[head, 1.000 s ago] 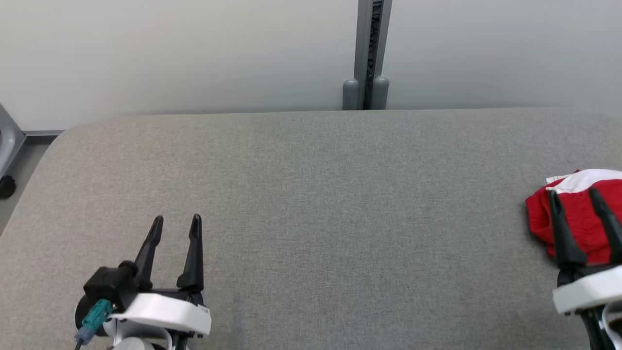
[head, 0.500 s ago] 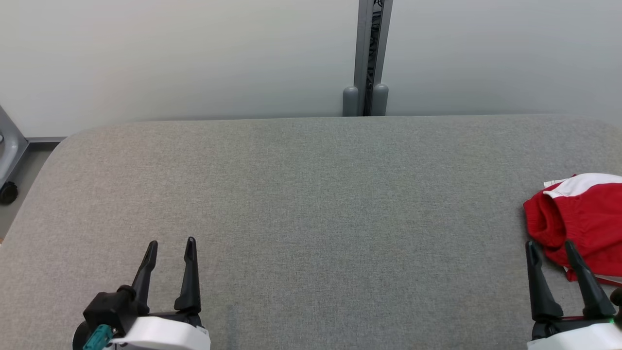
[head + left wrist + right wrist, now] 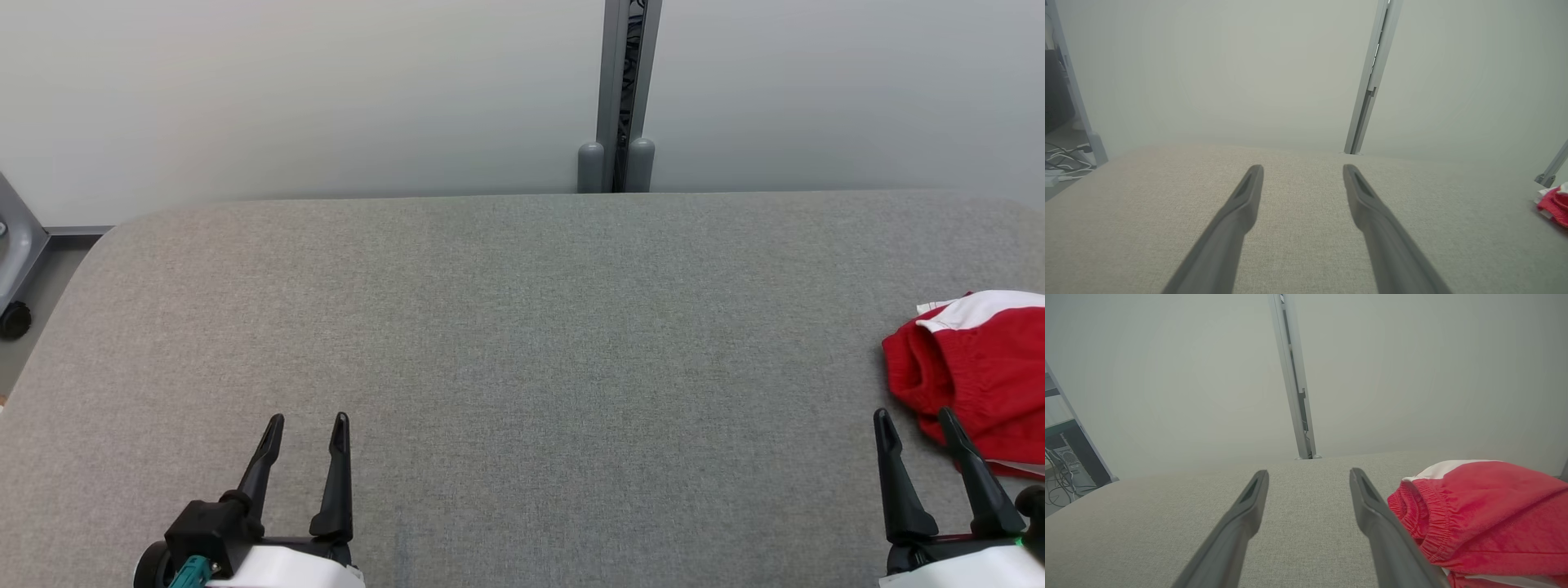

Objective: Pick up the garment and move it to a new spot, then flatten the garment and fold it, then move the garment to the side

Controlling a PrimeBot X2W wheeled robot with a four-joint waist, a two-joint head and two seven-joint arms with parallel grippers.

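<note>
Now hovering low over the grey counter [image 3: 522, 327], left jaws and right jaws both released, empty; red garment [image 3: 976, 371] lying just beside right jaws.

R gripper [image 3: 914, 416] pulled back off garment [image 3: 980, 376]; L gripper [image 3: 309, 417] retreated too.

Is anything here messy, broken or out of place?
Nothing is broken or spilled. The red garment is lying folded at the right end of the grey table, close by the open right hand.
</note>
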